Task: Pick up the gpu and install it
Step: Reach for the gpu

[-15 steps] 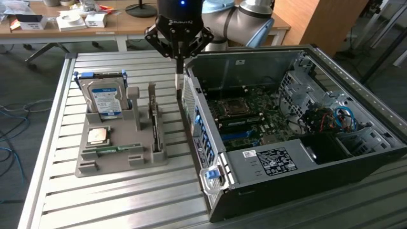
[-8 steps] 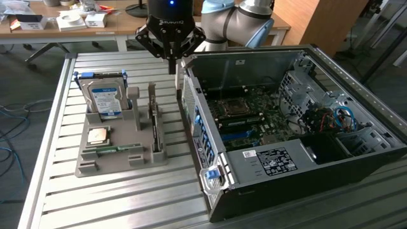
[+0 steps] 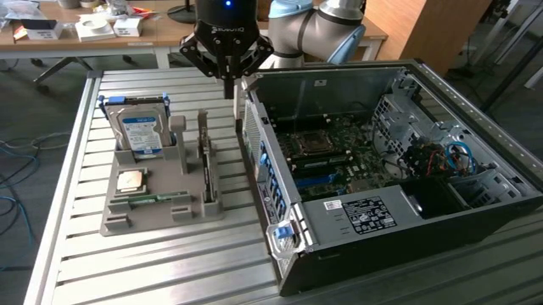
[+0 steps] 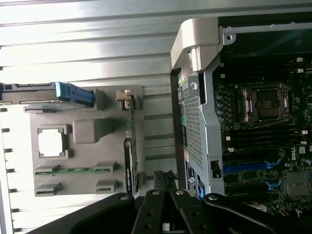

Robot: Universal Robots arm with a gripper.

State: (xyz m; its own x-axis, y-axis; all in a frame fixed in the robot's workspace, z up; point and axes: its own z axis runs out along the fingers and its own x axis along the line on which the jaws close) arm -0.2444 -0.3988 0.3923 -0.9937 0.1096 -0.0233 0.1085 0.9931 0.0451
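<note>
The gpu (image 3: 205, 159) is a thin dark card standing on edge in the right-hand slot of a grey holder (image 3: 152, 213). It has a pale metal bracket at its far end. In the wrist view the gpu (image 4: 131, 146) appears edge-on. My gripper (image 3: 229, 86) hangs above the table, beyond the card's far end and near the corner of the open computer case (image 3: 373, 210). Its fingers are shut and hold nothing. In the wrist view my gripper (image 4: 164, 183) sits between the holder and the case wall.
The grey holder (image 4: 87, 131) also carries a silver hard drive with a blue label (image 3: 140, 130), a CPU (image 3: 130, 181) and a green RAM stick (image 3: 149, 200). The case lies open, showing the motherboard (image 4: 263, 141). A cluttered desk (image 3: 85, 28) stands behind.
</note>
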